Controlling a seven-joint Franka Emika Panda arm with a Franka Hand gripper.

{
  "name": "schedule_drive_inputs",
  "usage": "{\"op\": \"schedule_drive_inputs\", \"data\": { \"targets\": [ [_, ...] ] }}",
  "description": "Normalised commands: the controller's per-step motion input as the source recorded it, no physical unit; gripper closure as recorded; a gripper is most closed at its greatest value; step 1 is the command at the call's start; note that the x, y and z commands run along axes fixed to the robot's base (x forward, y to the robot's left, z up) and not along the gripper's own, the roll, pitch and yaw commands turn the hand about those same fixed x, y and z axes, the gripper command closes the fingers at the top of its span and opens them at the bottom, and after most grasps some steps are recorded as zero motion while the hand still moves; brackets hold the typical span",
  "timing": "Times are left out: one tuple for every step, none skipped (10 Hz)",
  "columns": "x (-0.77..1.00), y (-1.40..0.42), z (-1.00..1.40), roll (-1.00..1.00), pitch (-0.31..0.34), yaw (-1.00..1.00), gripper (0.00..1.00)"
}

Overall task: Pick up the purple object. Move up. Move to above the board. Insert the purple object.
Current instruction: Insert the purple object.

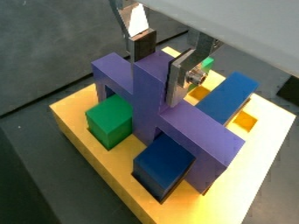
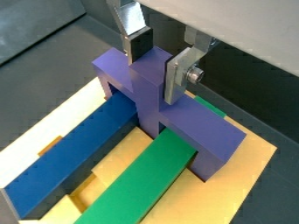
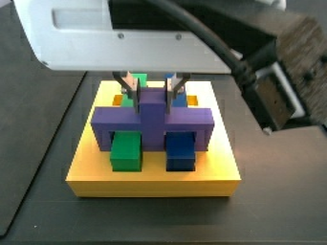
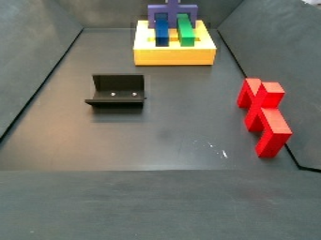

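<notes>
Gripper [image 1: 160, 63] sits over the board [image 1: 117, 179], its two fingers closed on the purple object's [image 1: 176, 118] middle stub. Purple object stands on the board, across the green bar [image 2: 146, 179] and blue bar [image 2: 65, 157].

The purple object [image 1: 163, 109] stands upright on the yellow board [image 1: 111, 171], crossbar spanning the green bar [image 2: 146, 179] and blue bar [image 2: 70, 157], legs down in the slots; the gripper [image 1: 162, 58] grips its raised stub.
</notes>
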Motion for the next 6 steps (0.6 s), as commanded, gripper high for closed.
{"op": "schedule_drive_inputs", "data": {
  "targets": [
    [0.07,0.00,-0.40,0.00,-0.017,0.03,1.00],
    [0.02,0.11,-0.53,-0.01,-0.001,0.01,1.00],
    [0.00,0.15,-0.79,-0.10,-0.059,0.02,1.00],
    [0.00,0.15,-0.91,-0.11,-0.069,0.03,1.00],
    [0.00,0.09,-0.85,-0.08,-0.070,0.03,1.00],
    [0.00,0.00,0.00,0.00,0.000,0.00,1.00]
  ]
}}
